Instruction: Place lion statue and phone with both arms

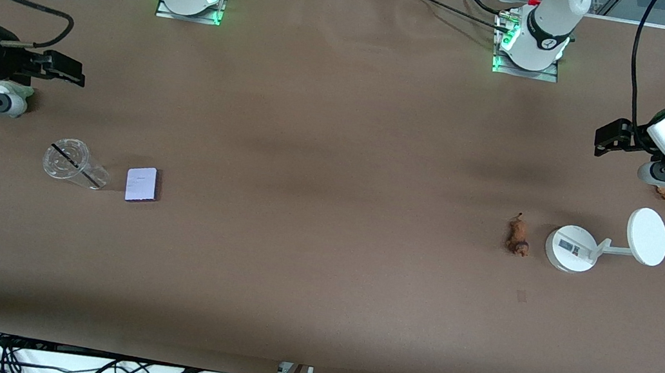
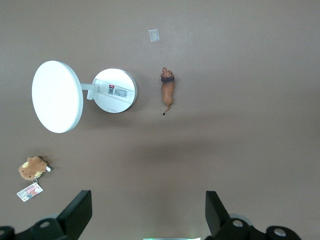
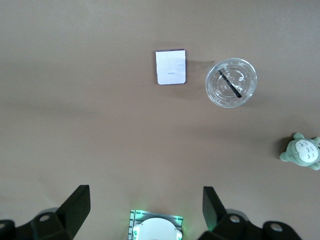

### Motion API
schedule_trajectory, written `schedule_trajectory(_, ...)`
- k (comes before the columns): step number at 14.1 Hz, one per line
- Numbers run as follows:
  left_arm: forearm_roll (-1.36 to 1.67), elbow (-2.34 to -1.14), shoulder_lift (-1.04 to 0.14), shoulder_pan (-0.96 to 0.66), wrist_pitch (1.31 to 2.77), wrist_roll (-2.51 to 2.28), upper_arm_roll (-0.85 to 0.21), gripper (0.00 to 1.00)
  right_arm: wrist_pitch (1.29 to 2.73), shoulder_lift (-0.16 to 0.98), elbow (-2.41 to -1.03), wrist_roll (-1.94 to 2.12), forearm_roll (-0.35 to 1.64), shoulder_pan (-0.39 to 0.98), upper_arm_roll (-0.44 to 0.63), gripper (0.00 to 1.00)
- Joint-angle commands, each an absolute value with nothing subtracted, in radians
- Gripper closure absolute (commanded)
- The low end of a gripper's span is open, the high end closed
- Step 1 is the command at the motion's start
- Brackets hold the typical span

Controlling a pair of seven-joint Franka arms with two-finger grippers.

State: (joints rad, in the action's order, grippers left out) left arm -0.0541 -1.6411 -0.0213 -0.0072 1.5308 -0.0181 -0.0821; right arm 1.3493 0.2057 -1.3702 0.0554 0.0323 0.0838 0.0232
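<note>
Brown tabletop [image 1: 320, 276], 2 claws up in the air, both spread wide, holding nothing. Left claw [image 1: 611, 140] over left arm's end, above small brown plush toy with card tag [image 2: 33, 167]. Right claw [image 1: 65, 71] over right arm's end, above grey-green plush toy [image 3: 301, 152]. Tiny orange-brown lion statue [image 1: 518, 237] lying just beside white round-based stand with disc [image 1: 597, 245]. Flat pale lavender-white phone [image 1: 141, 184] just beside clear plastic cup with dark straw [image 1: 72, 164].

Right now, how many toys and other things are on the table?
Toy animals: 3 (lion statue, brown plush, grey-green plush)
Phone: 1
Clear cup: 1
White stand: 1
Total: 6
</note>
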Motion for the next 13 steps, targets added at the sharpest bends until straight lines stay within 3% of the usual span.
schedule_trajectory(1,-0.043,-1.621,-0.026,-0.009,1.509,-0.005,-0.081,0.00,1.455,0.043,-1.569,0.046,0.005,0.077,0.017,0.00)
schedule_trajectory(8,-0.043,-1.621,-0.026,-0.009,1.508,-0.003,-0.081,0.00,1.460,0.018,-1.602,0.044,-0.002,0.077,0.017,0.00)
schedule_trajectory(13,-0.043,-1.621,-0.026,-0.009,1.508,-0.003,-0.081,0.00,1.405,0.081,-1.508,0.049,-0.002,0.077,0.015,0.00)
